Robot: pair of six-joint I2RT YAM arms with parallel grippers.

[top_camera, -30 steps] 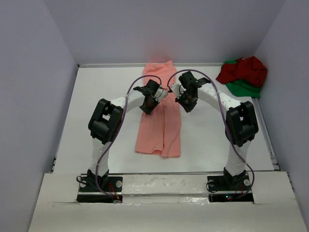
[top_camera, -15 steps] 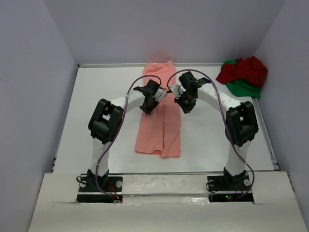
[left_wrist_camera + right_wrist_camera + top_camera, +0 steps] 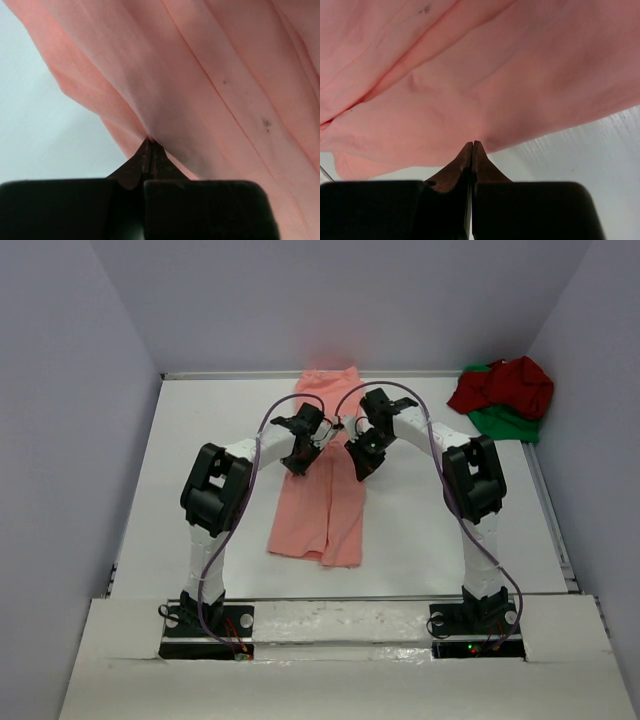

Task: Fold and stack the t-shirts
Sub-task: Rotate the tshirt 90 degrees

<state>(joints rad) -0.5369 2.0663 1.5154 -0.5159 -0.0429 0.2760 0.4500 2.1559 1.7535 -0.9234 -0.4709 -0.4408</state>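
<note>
The salmon-pink t-shirt (image 3: 322, 510) lies as a long narrow strip down the middle of the table. My left gripper (image 3: 298, 456) is shut on its left edge, and the pinched cloth (image 3: 200, 90) shows in the left wrist view. My right gripper (image 3: 362, 462) is shut on its right edge, with the cloth (image 3: 470, 75) filling the right wrist view. Both grippers hold the shirt's middle lifted. The dark red t-shirt (image 3: 505, 385) lies crumpled on the bright green t-shirt (image 3: 508, 423) at the far right corner.
The white table (image 3: 200, 480) is ringed by grey walls. Its raised rim runs along the right side (image 3: 552, 520). Bare table shows in both wrist views (image 3: 40, 130) (image 3: 590, 150).
The right gripper has moved left with the salmon-pink shirt, dragging its near end leftward. The right arm's elbow has swung left.
</note>
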